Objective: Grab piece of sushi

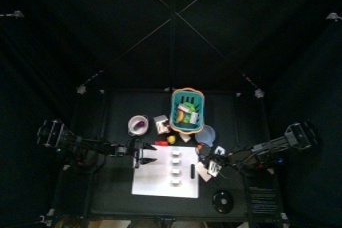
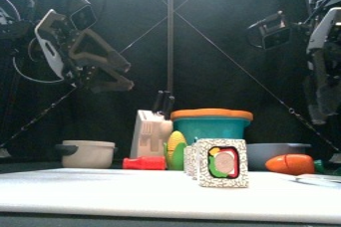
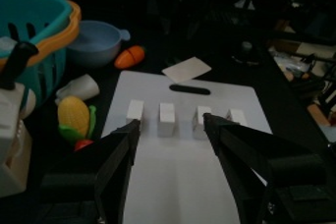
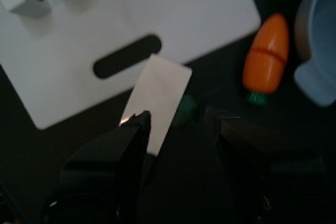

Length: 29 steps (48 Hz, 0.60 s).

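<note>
Four sushi pieces (image 3: 167, 118) stand in a row across the white board (image 3: 184, 174), seen between my left fingers (image 3: 116, 159). From above, the board (image 1: 166, 175) lies at the table's 6 o'clock, with the row running from 12 toward 6 down its middle. At table height the nearest piece (image 2: 222, 163) faces the camera, showing a rice rim with a green and red filling.

My left gripper (image 3: 171, 154) hovers over the board's near end with its fingers spread wide, pinching nothing, the sushi row just past the tips. My right gripper (image 4: 174, 130) hangs off the board's edge at about 3 o'clock, its fingers spread apart and empty, over a white card (image 4: 163, 90) that lies partly on the board and partly on the black table. Beside it sits a carrot (image 4: 269, 53), and just past the carrot a blue bowl (image 4: 320, 41).

Behind the board at 12 o'clock stands a teal basket (image 1: 189, 110) with an orange rim. Yellow corn (image 3: 73, 120) lies by the board's edge, next to the basket. A small pot (image 2: 87, 153) sits at about 10 o'clock.
</note>
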Tool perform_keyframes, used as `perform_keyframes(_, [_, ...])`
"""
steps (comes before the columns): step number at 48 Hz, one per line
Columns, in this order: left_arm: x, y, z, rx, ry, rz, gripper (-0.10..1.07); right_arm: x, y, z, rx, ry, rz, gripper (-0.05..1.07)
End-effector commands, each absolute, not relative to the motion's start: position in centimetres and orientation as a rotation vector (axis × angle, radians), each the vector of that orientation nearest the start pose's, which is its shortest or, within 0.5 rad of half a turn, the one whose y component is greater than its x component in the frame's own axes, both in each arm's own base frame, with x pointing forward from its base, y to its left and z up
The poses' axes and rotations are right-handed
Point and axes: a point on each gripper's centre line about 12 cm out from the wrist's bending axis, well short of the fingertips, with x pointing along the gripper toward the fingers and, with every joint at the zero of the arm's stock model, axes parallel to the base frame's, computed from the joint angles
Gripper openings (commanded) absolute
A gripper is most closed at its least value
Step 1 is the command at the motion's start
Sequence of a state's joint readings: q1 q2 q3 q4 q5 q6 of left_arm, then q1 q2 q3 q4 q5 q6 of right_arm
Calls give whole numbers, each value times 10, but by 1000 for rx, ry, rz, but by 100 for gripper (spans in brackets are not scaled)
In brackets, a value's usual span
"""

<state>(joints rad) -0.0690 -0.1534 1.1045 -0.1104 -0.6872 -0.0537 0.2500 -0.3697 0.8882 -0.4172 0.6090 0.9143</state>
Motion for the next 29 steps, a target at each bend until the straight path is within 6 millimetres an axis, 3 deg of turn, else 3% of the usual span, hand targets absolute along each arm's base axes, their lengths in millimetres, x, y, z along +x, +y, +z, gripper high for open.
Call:
perform_keyframes(1, [309,-14,158,-122,273,17,90,273,37,189,215,969,-269,84])
perform_keyframes(16, [339,-11,141,-71,392,20,90,299,22,186,92,928,-282,84])
perform_keyframes(29, [336,0,139,-10,416,45,90,335,3,177,54,886,-279,83])
